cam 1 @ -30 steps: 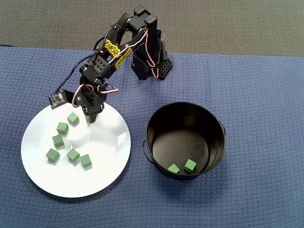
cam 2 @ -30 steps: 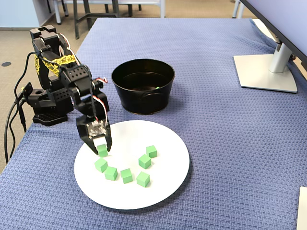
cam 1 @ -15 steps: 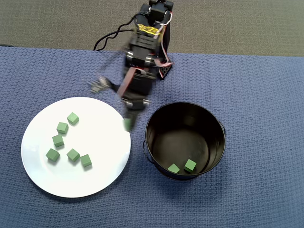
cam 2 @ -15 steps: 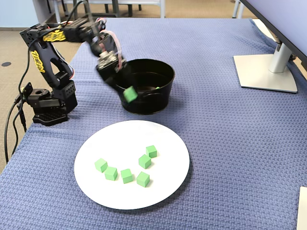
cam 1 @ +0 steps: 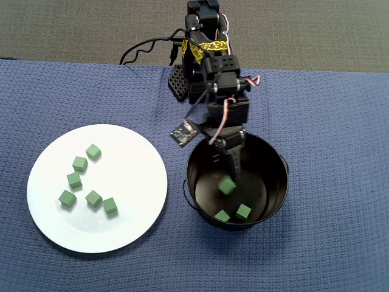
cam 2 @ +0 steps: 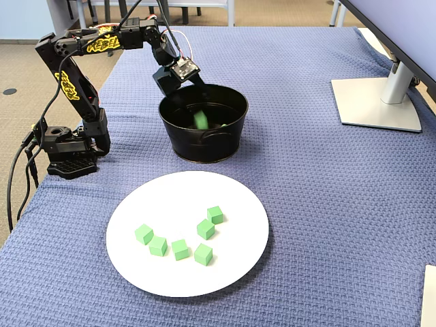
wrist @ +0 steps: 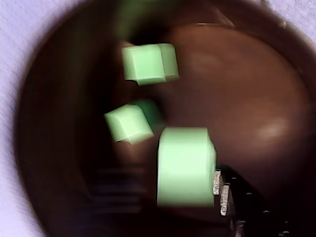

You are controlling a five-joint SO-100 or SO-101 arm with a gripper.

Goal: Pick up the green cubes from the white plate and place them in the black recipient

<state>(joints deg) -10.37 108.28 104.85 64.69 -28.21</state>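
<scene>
I hang over the black recipient (cam 1: 276, 159) so the cube (cam 1: 227, 185) lands inside, by the two (cam 1: 233, 213) at its six o'clock. I open my grip and it falls. Six green cubes (cam 1: 85, 182) wait on the white plate (cam 1: 130, 222), at nine o'clock.

Blue woven tablecloth (cam 2: 327, 204), grey carpet (cam 1: 304, 30) beyond, perhaps a monitor stand (cam 2: 381, 102) at right.
</scene>
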